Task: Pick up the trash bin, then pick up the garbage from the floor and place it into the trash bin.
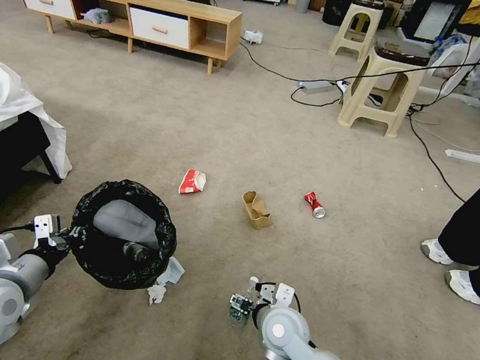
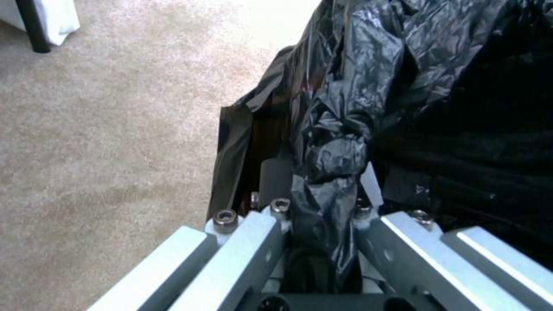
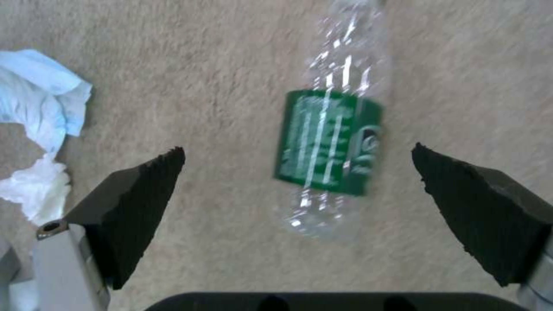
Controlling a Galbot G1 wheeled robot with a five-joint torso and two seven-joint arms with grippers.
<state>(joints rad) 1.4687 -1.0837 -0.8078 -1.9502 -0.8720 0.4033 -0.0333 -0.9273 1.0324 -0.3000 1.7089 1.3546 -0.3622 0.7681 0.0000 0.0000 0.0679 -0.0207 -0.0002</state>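
Looking down from the head: the left hand [image 1: 63,236] holds the trash bin [image 1: 122,233] by its rim above the carpet. Left wrist: fingers clenched on crinkled black liner [image 2: 328,172]. Right wrist: the right hand [image 3: 300,190], spread wide, straddles a green-labelled bottle [image 3: 331,142] on the floor; likely light, slick, crushable, so best gripped across the label.

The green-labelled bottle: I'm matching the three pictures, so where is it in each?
Head view: green-labelled bottle on the carpet, at the right gripper.
Left wrist view: not in it.
Right wrist view: bottle at centre, between the open jaws.
Shared landmark: the white tissues.
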